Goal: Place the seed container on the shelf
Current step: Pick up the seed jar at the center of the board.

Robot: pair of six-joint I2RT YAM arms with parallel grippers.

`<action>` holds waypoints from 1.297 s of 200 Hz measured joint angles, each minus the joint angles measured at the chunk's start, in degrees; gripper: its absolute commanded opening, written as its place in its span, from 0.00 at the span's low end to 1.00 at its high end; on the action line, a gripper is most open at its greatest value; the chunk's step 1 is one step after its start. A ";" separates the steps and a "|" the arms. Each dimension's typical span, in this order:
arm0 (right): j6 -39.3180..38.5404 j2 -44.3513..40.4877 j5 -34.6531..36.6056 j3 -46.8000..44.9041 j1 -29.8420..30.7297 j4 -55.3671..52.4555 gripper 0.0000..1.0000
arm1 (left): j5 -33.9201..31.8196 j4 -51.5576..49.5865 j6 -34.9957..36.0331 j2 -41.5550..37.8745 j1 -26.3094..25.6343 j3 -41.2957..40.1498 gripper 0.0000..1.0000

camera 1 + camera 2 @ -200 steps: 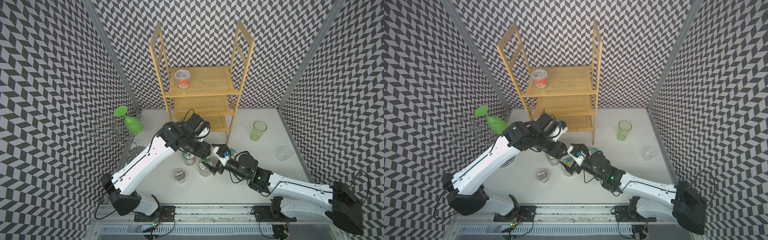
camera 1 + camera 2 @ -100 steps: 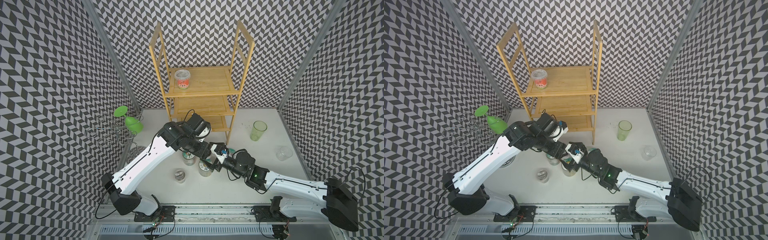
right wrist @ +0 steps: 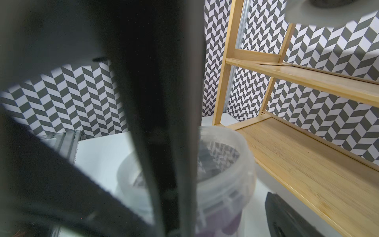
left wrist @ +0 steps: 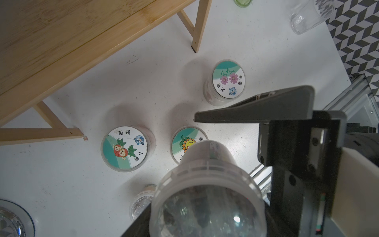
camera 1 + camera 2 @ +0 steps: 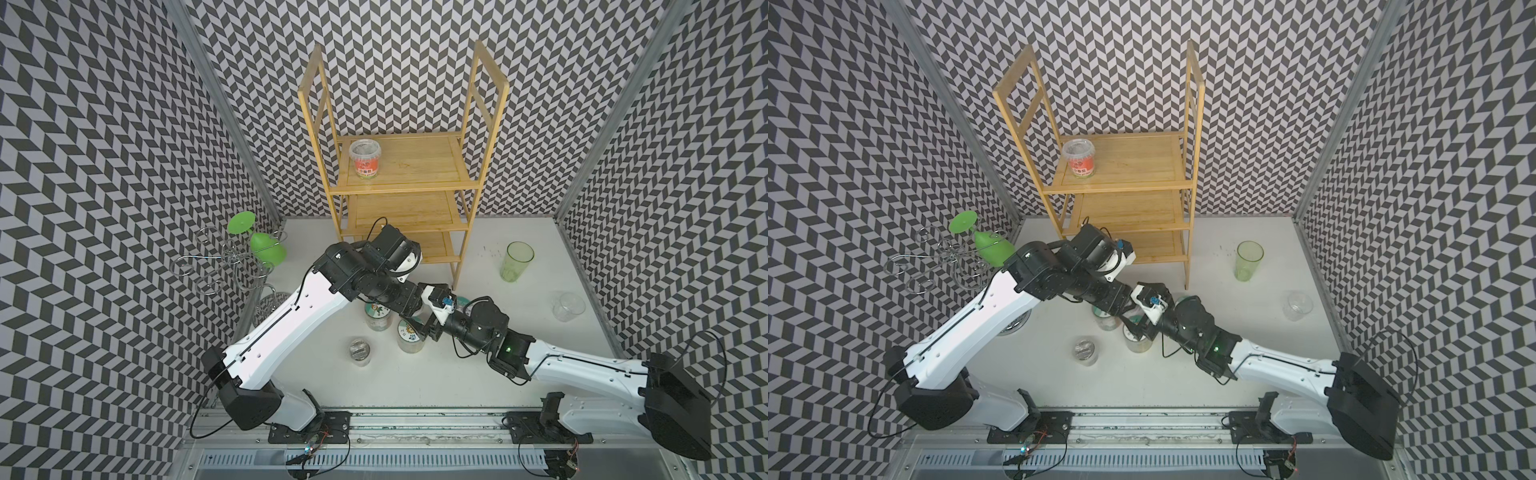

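The seed container (image 4: 207, 195), a clear plastic tub with a clear lid, is held above the table with my left gripper (image 4: 184, 184) shut on it. My right gripper (image 3: 194, 205) stands open around the same container (image 3: 223, 174), one finger still a little off its wall. In both top views the two grippers (image 5: 411, 309) (image 5: 428, 326) meet in front of the shelf and hide the container. The bamboo shelf (image 5: 405, 183) (image 5: 1133, 166) stands at the back, its lowest board (image 3: 307, 164) just beside the grippers.
A red-labelled tub (image 5: 365, 158) sits on the shelf's top board. Lidded jars (image 5: 378, 316) (image 5: 409, 334) (image 4: 227, 82) and a small clear one (image 5: 359, 351) stand under the grippers. A green cup (image 5: 517, 262) and clear cup (image 5: 568, 306) stand right, a wire stand (image 5: 232, 262) left.
My right gripper has barely moved, but its jaws have narrowed around the container. The left arm has held still.
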 measured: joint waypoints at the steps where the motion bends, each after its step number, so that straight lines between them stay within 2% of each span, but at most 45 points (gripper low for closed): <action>1: 0.02 0.00 0.00 0.00 0.00 0.00 0.89 | 0.00 0.00 0.00 0.00 0.00 0.00 0.69; 81: 0.87 1.03 -1.68 0.20 -0.72 1.55 0.85 | 0.90 0.04 -0.07 0.00 0.39 0.00 0.69; 135: 1.73 1.38 -2.58 0.22 -1.09 2.23 0.73 | 1.07 0.17 -0.24 0.00 0.52 0.00 0.70; 184: 2.10 1.38 -2.89 0.22 -1.31 2.43 0.66 | 1.11 0.46 -0.46 0.00 0.81 0.00 0.80; 259: 2.08 1.33 -2.78 0.22 -1.46 2.91 0.64 | -0.39 0.22 -1.49 -0.04 1.46 0.00 0.99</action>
